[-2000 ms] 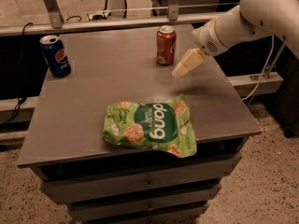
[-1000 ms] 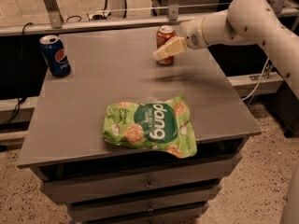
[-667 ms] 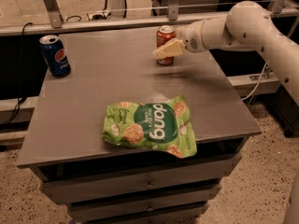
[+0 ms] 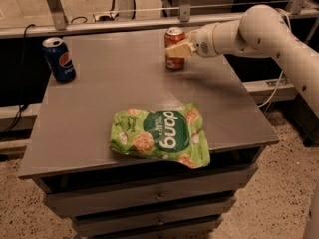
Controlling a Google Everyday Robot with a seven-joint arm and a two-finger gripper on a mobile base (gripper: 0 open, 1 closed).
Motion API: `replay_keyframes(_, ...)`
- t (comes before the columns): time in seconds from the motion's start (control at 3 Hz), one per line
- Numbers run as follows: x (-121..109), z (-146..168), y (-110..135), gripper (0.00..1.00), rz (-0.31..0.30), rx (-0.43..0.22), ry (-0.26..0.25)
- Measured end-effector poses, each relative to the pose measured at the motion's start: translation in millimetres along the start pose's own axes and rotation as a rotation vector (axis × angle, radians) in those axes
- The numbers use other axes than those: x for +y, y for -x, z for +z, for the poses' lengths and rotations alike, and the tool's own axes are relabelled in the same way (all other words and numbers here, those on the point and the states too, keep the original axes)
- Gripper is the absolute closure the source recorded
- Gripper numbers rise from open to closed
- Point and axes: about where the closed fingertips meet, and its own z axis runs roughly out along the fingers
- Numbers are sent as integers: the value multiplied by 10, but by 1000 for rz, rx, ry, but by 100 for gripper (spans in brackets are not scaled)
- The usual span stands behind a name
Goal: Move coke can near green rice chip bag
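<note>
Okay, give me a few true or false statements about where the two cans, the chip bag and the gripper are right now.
1. The coke can stands upright near the far edge of the table. True.
2. The gripper hangs over the green rice chip bag. False: it is at the coke can, across its upper part.
3. The Pepsi can stands at the table's far corner, on the left of the camera view. True.
4. The coke can touches the green rice chip bag. False: bare table lies between them.
5. The green rice chip bag lies flat near the table's front edge. True.
</note>
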Motion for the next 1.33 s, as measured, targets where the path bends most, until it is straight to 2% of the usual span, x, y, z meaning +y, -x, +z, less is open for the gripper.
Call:
replay_keyframes(0.33, 17, 26, -2, 74, 0, 1, 5)
replay_keyframes(0.67, 34, 52, -5, 52, 0, 1, 9)
replay_keyframes(1.0, 20, 44, 68, 28, -15, -32, 7)
replay_keyframes(1.33, -19, 70, 125, 30, -13, -75, 1)
